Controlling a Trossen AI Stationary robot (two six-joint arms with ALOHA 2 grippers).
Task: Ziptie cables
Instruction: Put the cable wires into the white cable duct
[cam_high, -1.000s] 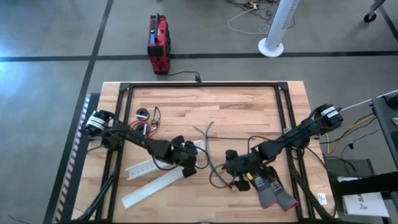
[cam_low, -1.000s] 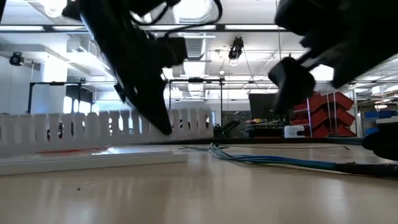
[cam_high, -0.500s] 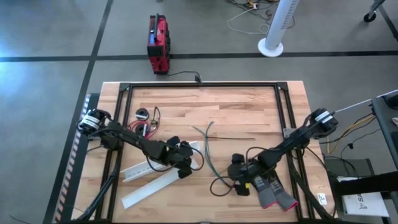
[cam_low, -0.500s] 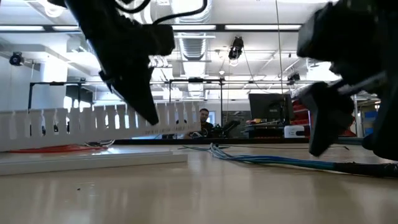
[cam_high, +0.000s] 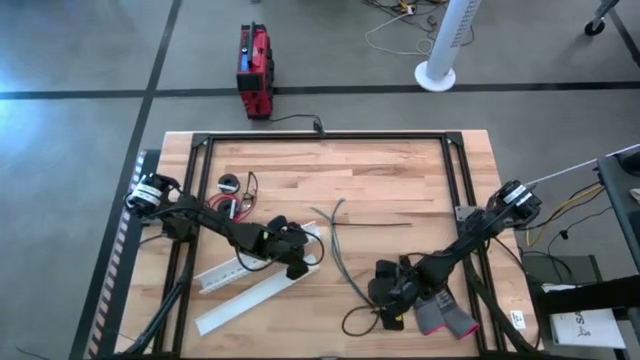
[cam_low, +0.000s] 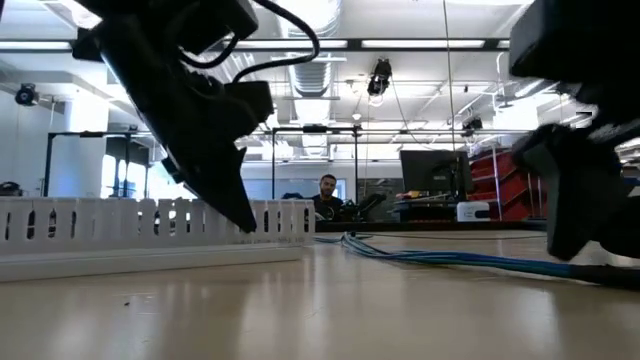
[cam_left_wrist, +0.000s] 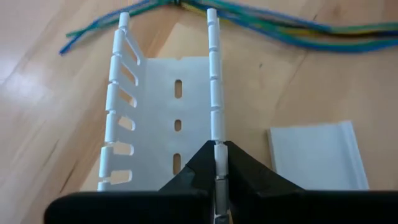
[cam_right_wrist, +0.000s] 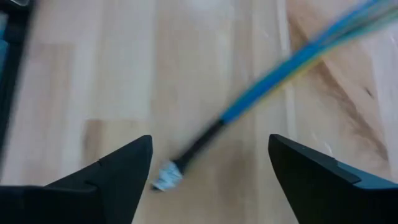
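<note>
Slotted white channel (cam_left_wrist: 168, 118), the one open trough on the table, holds nothing between its walls; the left wrist view looks straight down its bare floor with the oval holes. It lies on the wooden table (cam_high: 380, 180) toward the left, with a flat white cover strip (cam_high: 250, 300) just beside it on the near side.

Left gripper (cam_left_wrist: 217, 186) has its fingers pressed together on one toothed wall of that channel, the thin white wall pinched between the dark tips. In the high view this gripper (cam_high: 298, 258) sits at the channel's end nearest the table's middle.

Cables (cam_high: 338, 245) lie apart from the channel, a bundle running across the middle of the table and curving into a dark loop near the front edge. In the left wrist view the bundle shows as blue, green and yellow strands (cam_left_wrist: 273, 25) passing just beyond the channel's far end. In the right wrist view it is a blue stretch that turns into a black sleeve with a pale tip (cam_right_wrist: 205, 140), smeared and hard to read.

Right gripper (cam_right_wrist: 208, 168) is spread wide above that sleeved end, touching nothing. From above it (cam_high: 390, 298) hangs near the front edge, partly covering the loop, with grey gloves (cam_high: 445, 315) just beside it. A small coil of red and black wire (cam_high: 228, 205) lies at the table's left.

The low view cuts off both arms, showing only dark shapes. A person (cam_low: 327, 195) sits in the room beyond.
</note>
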